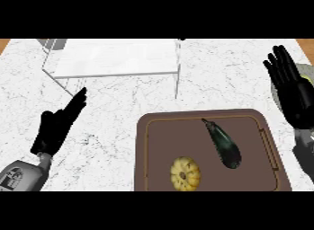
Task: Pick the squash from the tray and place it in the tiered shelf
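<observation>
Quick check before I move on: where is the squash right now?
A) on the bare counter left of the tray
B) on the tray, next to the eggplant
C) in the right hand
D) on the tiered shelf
B: the yellow squash lies on the brown tray, just left of the dark eggplant, while the left hand and right hand are open and hold nothing.

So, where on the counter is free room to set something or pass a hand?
Bare counter lies between the left hand, the tiered shelf and the tray; more lies between the shelf and the right hand. The tray is crowded with squash and eggplant.
</observation>
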Controlling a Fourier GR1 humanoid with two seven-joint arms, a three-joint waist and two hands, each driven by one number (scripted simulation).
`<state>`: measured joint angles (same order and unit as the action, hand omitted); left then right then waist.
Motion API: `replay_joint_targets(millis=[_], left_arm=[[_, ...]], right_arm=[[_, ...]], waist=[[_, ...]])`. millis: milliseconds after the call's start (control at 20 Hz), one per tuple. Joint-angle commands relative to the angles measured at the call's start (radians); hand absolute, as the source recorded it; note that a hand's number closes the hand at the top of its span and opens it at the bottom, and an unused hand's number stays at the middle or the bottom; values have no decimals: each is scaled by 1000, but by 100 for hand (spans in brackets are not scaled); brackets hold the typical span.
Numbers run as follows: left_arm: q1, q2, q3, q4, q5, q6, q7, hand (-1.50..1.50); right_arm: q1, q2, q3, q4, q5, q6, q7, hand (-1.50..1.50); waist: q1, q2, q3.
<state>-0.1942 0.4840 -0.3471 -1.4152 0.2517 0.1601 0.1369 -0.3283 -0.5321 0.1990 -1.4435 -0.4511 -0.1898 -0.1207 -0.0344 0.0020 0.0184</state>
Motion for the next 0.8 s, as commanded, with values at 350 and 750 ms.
replay_joint_targets(millis=[350, 750], left_arm=[[-15, -89, 143, -76, 11, 197, -76, 0], [38, -101, 169, -141, -3, 234, -60, 0]], right_arm=[[-144, 88, 472, -128, 432, -89, 314, -150], [-311, 132, 541, -375, 274, 222, 577, -150]], waist=[[80, -15, -24], [37, -10, -20]])
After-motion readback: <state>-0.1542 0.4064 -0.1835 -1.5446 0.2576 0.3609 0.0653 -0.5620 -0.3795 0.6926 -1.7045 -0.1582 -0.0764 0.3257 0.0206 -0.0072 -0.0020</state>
